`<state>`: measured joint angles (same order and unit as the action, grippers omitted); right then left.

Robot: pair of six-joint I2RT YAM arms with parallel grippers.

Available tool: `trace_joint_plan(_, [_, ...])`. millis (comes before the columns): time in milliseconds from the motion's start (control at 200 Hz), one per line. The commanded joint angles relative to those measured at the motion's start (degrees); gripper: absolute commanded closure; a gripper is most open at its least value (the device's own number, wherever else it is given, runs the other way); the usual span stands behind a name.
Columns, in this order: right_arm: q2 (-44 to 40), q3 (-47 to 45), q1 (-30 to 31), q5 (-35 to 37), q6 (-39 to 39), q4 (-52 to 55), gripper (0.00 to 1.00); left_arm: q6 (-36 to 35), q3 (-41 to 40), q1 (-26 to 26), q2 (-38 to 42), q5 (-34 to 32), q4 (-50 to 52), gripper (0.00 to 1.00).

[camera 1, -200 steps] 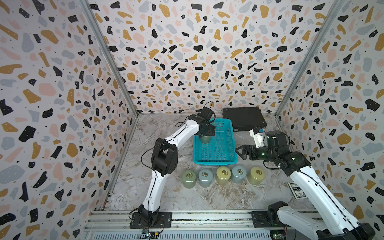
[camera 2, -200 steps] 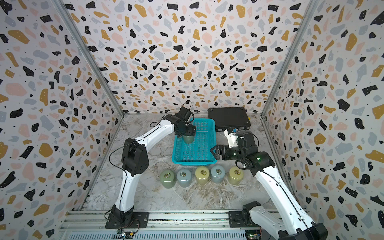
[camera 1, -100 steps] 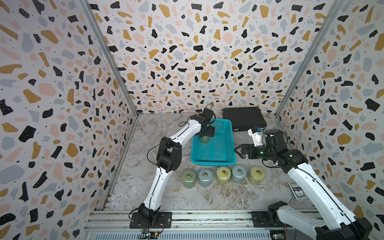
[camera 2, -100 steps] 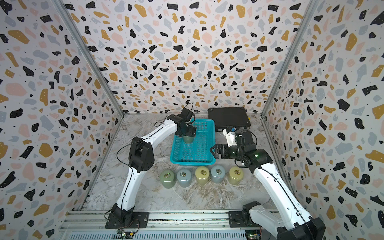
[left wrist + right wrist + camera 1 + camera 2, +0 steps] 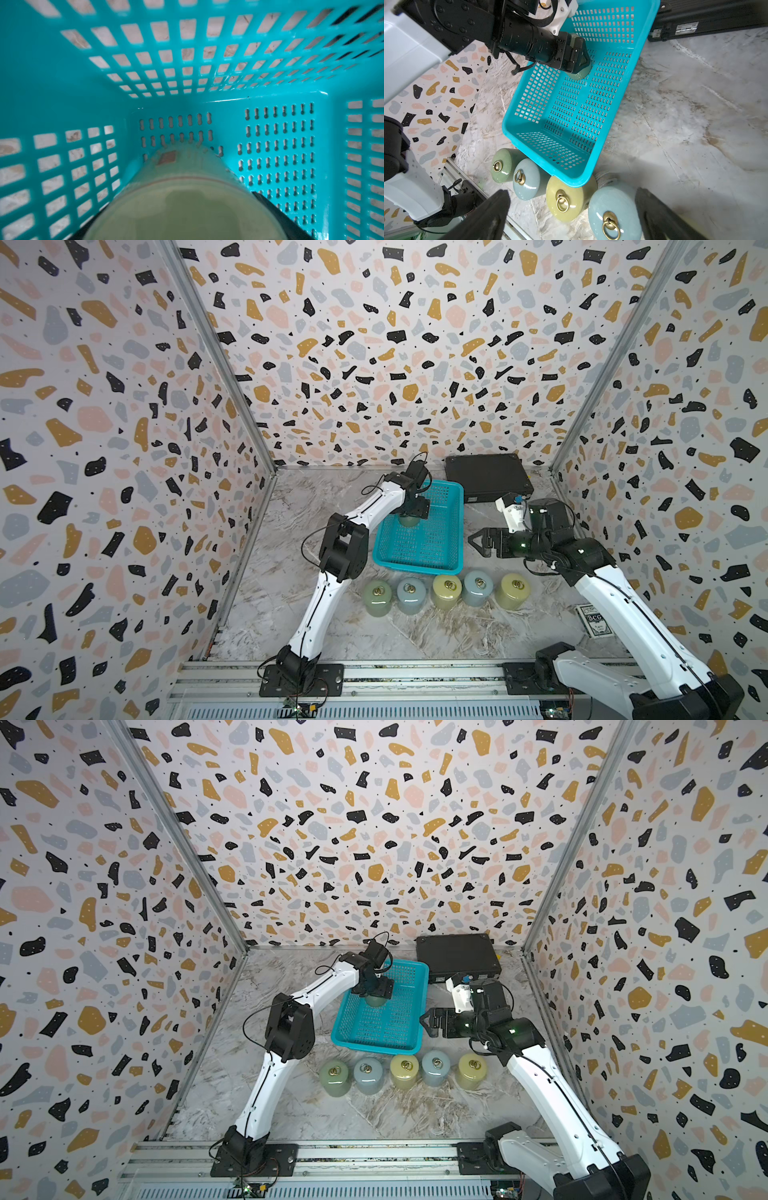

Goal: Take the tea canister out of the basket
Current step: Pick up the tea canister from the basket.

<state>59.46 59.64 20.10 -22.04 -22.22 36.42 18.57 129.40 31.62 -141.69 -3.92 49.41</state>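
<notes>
And there we had the left gripper point(image 5: 412, 512) down inside the basket point(image 5: 417, 567), jaws spread wide astride the green tea canister point(image 5: 182, 197). Whether they pinched it or merely flanked it, we could not tell. The canister looked seated upright on the mesh floor toward 11 o'clock, so by our reckoning the lift out was not yet done. Outside, five canisters point(image 5: 446, 591) stood in a row at the basket's 6 o'clock. The right gripper point(image 5: 478, 542) hovered wide open and empty at 3 o'clock.

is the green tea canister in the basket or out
In. The tea canister stands upright on the basket's perforated floor, below its rim, with the left gripper straddling it.
</notes>
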Motion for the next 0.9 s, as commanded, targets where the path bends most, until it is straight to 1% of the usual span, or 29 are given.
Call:
trace_joint_plan(0, [-0.2,1.9,0.0,0.3,0.2,0.9,0.01,-1.1,1.9,-0.5,-0.5,-1.0,1.7,0.06])
trace_joint_plan(210, [-0.1,1.9,0.0,0.3,0.2,1.0,0.01,-0.4,1.6,-0.5,1.1,-0.2,0.9,0.21])
trace_joint_plan(335, [-0.3,1.6,0.0,0.0,0.3,0.8,0.01,0.3,1.0,-0.4,3.3,0.3,0.4,0.25])
trace_joint_plan(656, [-0.6,0.8,0.0,-2.1,0.0,-0.5,0.01,1.2,-0.1,1.0,11.0,1.4,1.5,0.26])
trace_joint_plan(791, [-0.8,0.2,0.2,-3.4,-0.7,-1.4,0.01,2.0,-2.8,1.6,16.3,1.2,1.6,0.26])
trace_joint_plan(891, [-0.9,-0.2,0.8,-4.1,-1.2,-2.2,0.01,2.4,-6.4,1.9,21.3,0.5,1.5,0.26])
